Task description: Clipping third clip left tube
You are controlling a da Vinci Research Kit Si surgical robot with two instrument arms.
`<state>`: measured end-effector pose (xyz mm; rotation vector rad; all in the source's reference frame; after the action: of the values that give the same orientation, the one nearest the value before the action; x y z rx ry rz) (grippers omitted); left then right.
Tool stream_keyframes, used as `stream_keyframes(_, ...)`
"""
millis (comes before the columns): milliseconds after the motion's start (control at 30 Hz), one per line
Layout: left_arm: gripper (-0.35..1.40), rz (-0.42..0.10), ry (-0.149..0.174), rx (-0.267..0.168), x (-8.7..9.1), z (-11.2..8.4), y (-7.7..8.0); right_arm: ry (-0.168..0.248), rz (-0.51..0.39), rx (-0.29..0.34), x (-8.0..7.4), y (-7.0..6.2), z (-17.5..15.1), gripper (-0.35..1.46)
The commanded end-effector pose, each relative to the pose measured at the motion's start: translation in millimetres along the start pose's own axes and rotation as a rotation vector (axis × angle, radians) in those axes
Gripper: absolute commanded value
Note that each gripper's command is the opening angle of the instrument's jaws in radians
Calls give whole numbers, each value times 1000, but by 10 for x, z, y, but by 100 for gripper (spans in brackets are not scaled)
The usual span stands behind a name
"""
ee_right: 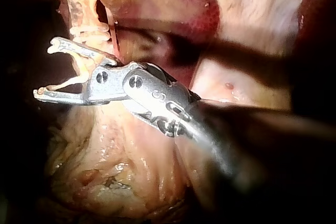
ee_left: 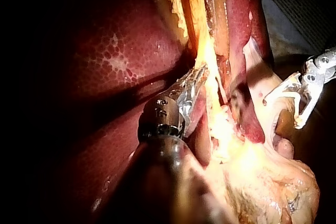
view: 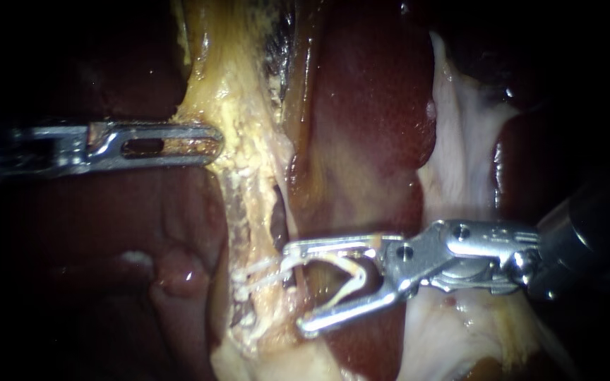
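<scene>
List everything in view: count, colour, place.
Liver: one, dark red, either side of the middle.
Fatty tissue: one band, yellow, down the middle.
Pale tissue: one sheet, whitish, right of the liver lobe.
Placed clips: apparently two, white, low on the fatty band.
Held clip: one, white, open, right of the placed clips.
Left instrument: one, silver, tip at the fatty tissue.
Right instrument: one, silver, jaws spread, holding the clip.

Dark red liver (ee_left: 115, 61) shows pale honeycomb mottling; the clip (view: 356, 276) is white.

A grey surface (ee_left: 307, 3) — barely in view — carries the dark red liver (view: 375, 106) and yellowish tissue (view: 248, 148).
</scene>
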<state>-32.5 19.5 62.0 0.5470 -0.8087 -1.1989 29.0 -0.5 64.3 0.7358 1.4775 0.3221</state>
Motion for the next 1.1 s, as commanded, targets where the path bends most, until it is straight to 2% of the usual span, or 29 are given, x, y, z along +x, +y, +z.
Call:
stream_keyframes(33,-35,0,0,0,0,0,0,0,0,0,1,0,0,59)
stream_keyframes(133,-35,0,-1,-3,-1,-3,1,0,0,0,0,0,0,59)
stream_keyframes(233,-35,-3,-5,-15,-12,-15,7,-1,-1,0,-1,-1,0,59)
stream_keyframes(300,-35,-7,-15,-26,-22,-27,12,-1,-2,1,-2,-1,1,59)
stream_keyframes(400,-35,-19,-49,-36,-42,-54,21,-1,-3,1,-3,-1,2,59)
stream_keyframes(567,-35,-35,-81,-45,-60,-82,28,0,-4,0,-4,0,4,59)
stream_keyframes(700,-35,-35,-86,-47,-61,-91,27,2,-4,-2,-3,1,7,59)
stream_keyframes(900,-35,-33,-89,-54,-57,-97,16,18,137,-6,2,6,13,58)
stream_keyframes(1100,-35,-32,-88,-49,-56,-105,4,-17,245,-20,2,23,28,58)
